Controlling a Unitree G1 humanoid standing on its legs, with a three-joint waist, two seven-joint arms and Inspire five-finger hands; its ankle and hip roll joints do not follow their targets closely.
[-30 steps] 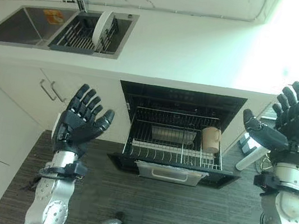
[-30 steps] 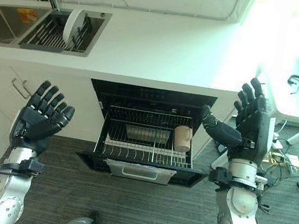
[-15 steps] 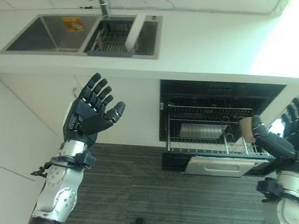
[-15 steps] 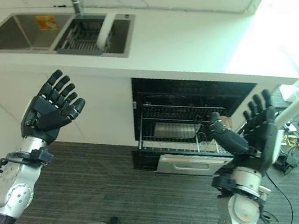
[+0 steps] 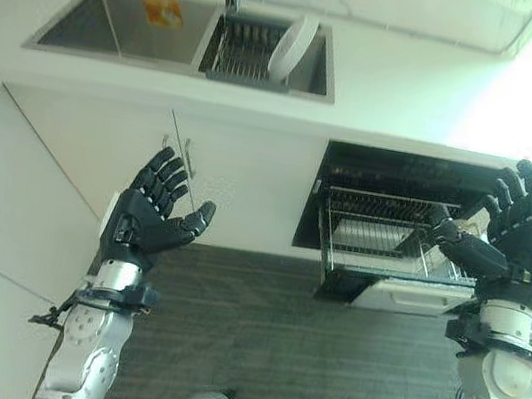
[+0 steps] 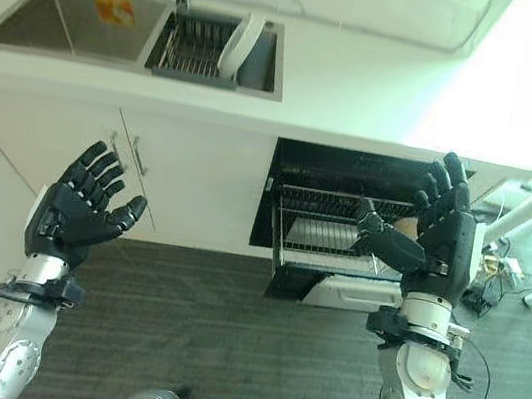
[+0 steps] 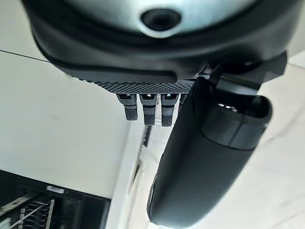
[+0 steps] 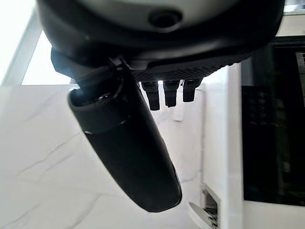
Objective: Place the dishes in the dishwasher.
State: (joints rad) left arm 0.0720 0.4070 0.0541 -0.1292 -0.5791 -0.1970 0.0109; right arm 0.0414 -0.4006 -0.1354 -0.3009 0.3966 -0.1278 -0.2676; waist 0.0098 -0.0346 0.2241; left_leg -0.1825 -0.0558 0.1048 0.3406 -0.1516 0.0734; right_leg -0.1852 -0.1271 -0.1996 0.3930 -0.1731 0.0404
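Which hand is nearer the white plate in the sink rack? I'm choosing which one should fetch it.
Left. The left hand is raised open below the plate, in front of the cabinets; the right hand is open farther off, by the dishwasher rack.

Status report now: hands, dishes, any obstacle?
Left hand open, right hand open, both holding nothing. Plate upright in sink rack. Dishwasher open, rack out. Nothing in the way.

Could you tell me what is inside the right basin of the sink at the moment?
The right basin of the sink holds a dark wire rack with one white plate standing on edge in it. The plate hides the part of the rack behind it.
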